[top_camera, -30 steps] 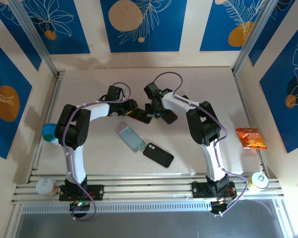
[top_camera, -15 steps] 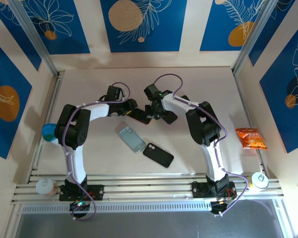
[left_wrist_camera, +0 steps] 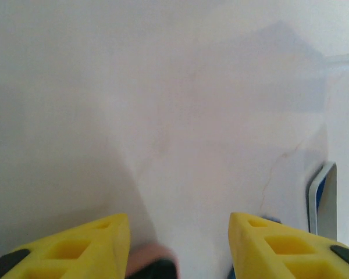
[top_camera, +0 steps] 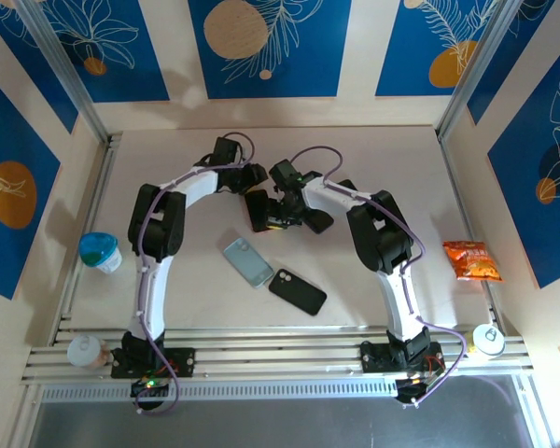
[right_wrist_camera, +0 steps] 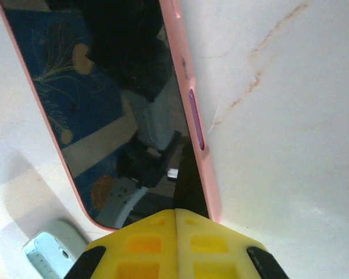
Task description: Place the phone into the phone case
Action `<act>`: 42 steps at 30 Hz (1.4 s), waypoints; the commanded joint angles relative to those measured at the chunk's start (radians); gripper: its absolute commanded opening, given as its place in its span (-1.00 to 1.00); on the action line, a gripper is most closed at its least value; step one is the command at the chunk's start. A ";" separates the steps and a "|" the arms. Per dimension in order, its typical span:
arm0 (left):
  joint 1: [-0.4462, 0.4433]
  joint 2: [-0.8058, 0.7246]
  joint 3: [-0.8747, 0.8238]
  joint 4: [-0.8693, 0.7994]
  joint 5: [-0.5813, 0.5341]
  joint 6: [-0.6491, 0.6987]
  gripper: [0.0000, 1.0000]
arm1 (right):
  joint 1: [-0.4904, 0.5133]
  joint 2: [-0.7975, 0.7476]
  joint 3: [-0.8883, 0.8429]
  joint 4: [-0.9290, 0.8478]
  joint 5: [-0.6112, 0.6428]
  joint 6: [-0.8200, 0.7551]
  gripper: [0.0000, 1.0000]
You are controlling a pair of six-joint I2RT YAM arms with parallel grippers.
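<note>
The phone [top_camera: 260,211], dark-screened, lies flat in the middle of the table inside a pink phone case [right_wrist_camera: 193,107] that rims it on all sides. My right gripper [top_camera: 278,213] is shut, its yellow fingertips [right_wrist_camera: 163,232] pressed together on the phone's near end [right_wrist_camera: 122,99]. My left gripper [top_camera: 254,177] hangs open just behind the phone, and nothing is between its fingers [left_wrist_camera: 75,247]. A pink and dark corner [left_wrist_camera: 154,267] peeks in at the bottom of the left wrist view.
A light blue phone-shaped thing [top_camera: 248,261] and a black phone [top_camera: 297,291] case lie nearer the arms' bases. A blue-lidded cup [top_camera: 100,250] stands at the left, a snack bag [top_camera: 472,259] at the right. Small containers [top_camera: 86,351] [top_camera: 488,338] sit on the front rail.
My left arm has swung back and away from the phone, stretching toward the far side. The phone has turned a little. My right gripper has stayed on it.
</note>
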 commanded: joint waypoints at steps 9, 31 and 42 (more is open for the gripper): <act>0.046 -0.175 -0.062 0.063 0.009 -0.009 0.00 | -0.015 -0.100 -0.046 0.060 -0.113 0.020 -1.00; 0.062 -0.685 -0.722 0.112 -0.060 -0.063 0.00 | 0.048 -0.045 -0.110 0.075 -0.175 -0.004 -1.00; 0.085 -0.732 -0.753 0.071 -0.077 -0.047 0.01 | -0.004 0.141 0.163 0.017 -0.180 -0.028 -1.00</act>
